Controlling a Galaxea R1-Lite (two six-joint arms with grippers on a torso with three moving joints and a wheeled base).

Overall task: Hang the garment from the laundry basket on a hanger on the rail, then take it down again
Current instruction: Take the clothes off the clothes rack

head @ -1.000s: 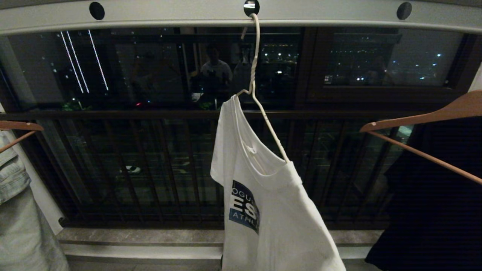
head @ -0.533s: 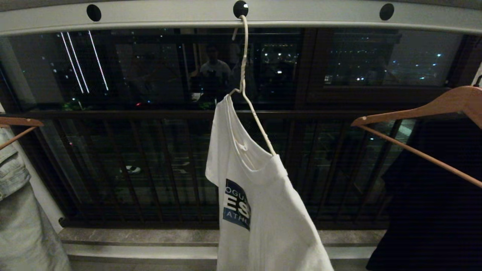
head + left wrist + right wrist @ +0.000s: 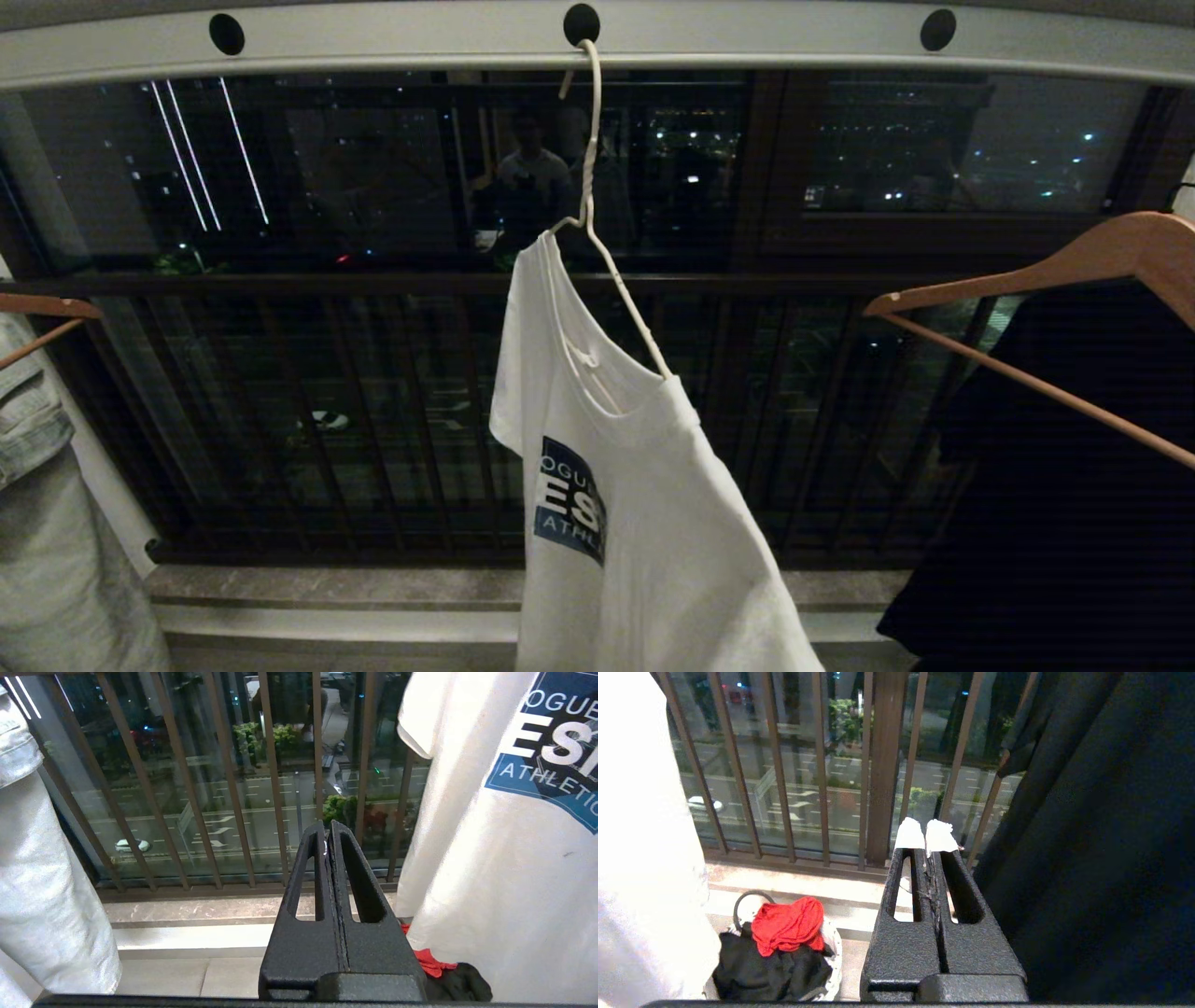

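**Now hung, shirt waits to come down**

Nearest, the left tool [image 3: 330, 833] and right tool [image 3: 927, 835] both sit with fingers pressed together, holding nothing, low beside the garment [image 3: 644, 523]. Below its hem the laundry basket [image 3: 833, 952] holds a red cloth [image 3: 787, 924] on black clothing [image 3: 770, 970]. Farther up, the garment drapes lopsidedly on the hanger [image 3: 597, 224], whose hook sits in a hole of the rail [image 3: 747, 37]. Taking it down probably calls for lifting the hook straight up out of the hole, steadying the shirt's sagging shoulder so it cannot slide off.
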